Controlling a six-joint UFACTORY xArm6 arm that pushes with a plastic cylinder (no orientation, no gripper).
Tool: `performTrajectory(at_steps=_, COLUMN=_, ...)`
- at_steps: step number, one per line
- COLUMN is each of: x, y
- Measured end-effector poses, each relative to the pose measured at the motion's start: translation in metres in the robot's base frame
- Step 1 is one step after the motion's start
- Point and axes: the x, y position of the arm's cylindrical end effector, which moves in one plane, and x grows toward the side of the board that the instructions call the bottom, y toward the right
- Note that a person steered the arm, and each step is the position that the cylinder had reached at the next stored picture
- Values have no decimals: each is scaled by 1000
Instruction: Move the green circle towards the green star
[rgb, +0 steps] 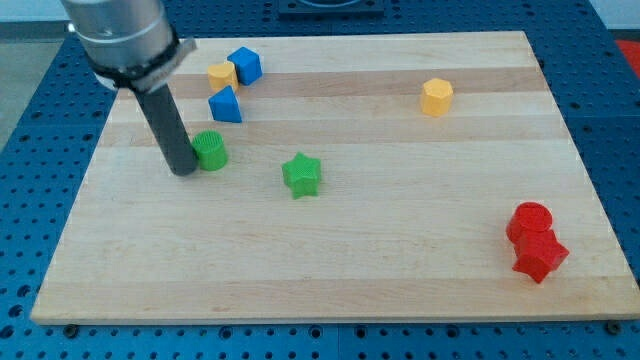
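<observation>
Barely begun. My tip (184, 170), a plain rod tool holding nothing, pressed against green circle (211, 150) at its 9 o'clock. Green star (301, 175) well apart on counter (400, 260), toward 4 o'clock of circle. Whole push remaining.

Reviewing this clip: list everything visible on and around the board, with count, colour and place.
green circle: 1, green, the view's left-centre, right beside my tip
green star: 1, green, centre, right of and slightly below the circle
blue blocks: 2, blue, top left
yellow block: 1, yellow, top left, against the upper blue block
yellow hexagon-like block: 1, yellow, top right
red blocks: 2, red, bottom right, touching
wooden board: 1, light wood
my tip: 1, dark rod, at the circle's left side
</observation>
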Motion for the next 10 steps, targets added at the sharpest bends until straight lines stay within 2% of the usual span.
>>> performTrajectory(at_steps=1, x=30, y=26)
performTrajectory(at_steps=2, x=37, y=23)
performTrajectory(at_steps=3, x=41, y=-50)
performTrajectory(at_steps=4, x=34, y=-86)
performTrajectory(at_steps=6, x=-51, y=-36)
performTrajectory(at_steps=7, x=-51, y=-35)
performTrajectory(at_steps=10, x=-39, y=34)
